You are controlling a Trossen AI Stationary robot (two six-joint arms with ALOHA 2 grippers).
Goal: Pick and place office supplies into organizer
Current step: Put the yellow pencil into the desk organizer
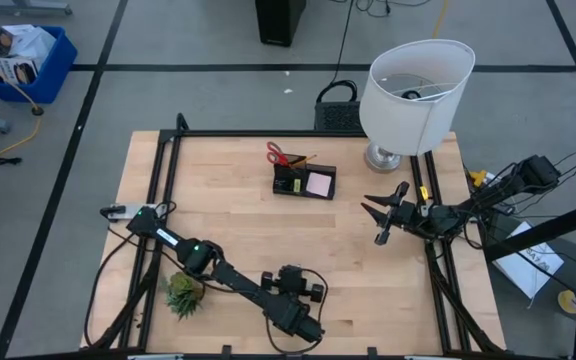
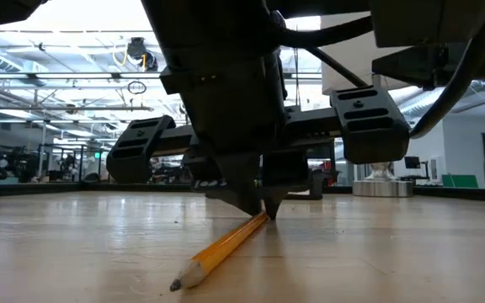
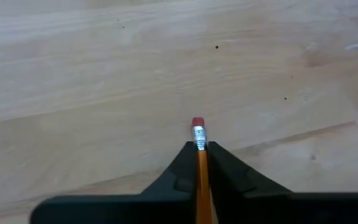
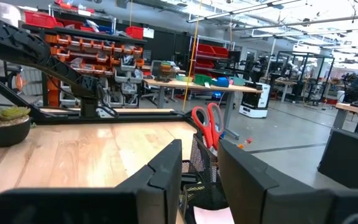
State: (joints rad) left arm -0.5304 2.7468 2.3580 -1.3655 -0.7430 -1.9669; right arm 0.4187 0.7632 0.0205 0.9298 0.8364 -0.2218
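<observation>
Yellow-orange and sharpened, the pencil (image 2: 226, 247) is lying on the wooden table (image 1: 238, 240) at the near edge, its graphite tip pointing toward the low camera and its far end lifted a little off the wood. We are seeing the left gripper (image 2: 262, 204) pressing down over that far end, its two dark fingers (image 3: 229, 180) closed tight on the pencil's shaft, so that in the left wrist view the red eraser (image 3: 197, 122) and metal ferrule are poking out just past the fingertips. From above, we are finding the left arm stretching along the table's front, with the small green potted plant (image 1: 182, 293) sitting just beside it. Farther back, near the middle of the far side, the black organizer (image 1: 304, 181) is standing on the table; a pink sticky-note pad (image 1: 319, 183) is sitting in it, and the red-handled scissors (image 1: 279, 154) are showing at its rear corner, upright in the mesh cup in the right wrist view. We are seeing the right gripper (image 1: 379, 218) hovering off to the right of the organizer, well apart from it, its fingers spread open and holding nothing. Beyond it, the white lamp (image 1: 414, 95) is standing at the table's far right corner.
</observation>
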